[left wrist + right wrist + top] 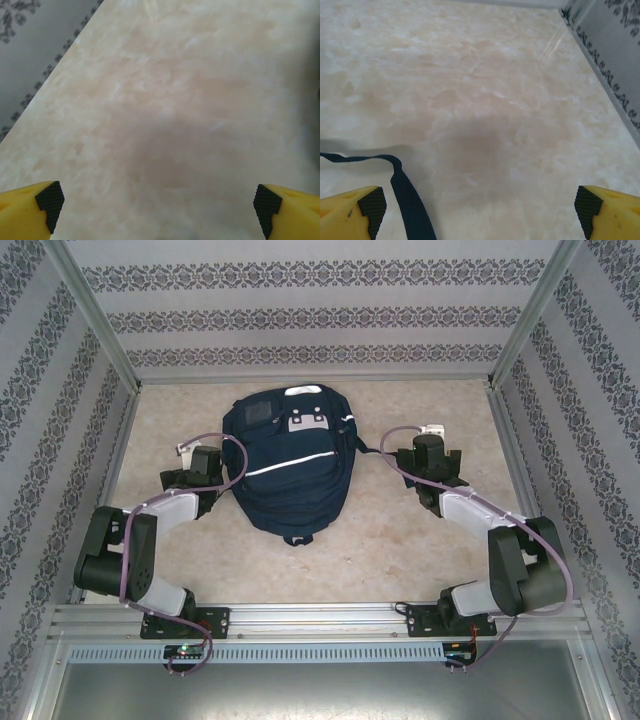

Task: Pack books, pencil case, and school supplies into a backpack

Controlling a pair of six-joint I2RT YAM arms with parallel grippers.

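Here, the navy backpack (290, 470) lies flat, front up, mid-desk (420, 540) between your arms. Its long axis runs near to far; the small loop at the near end suggests the top points toward you. Expect soft, sagging fabric, so grasp a seam or zipper edge. A dark strap (405, 195) trails by the right end effector (479, 206). That one and the left end effector (157, 206) gape wide, empty.
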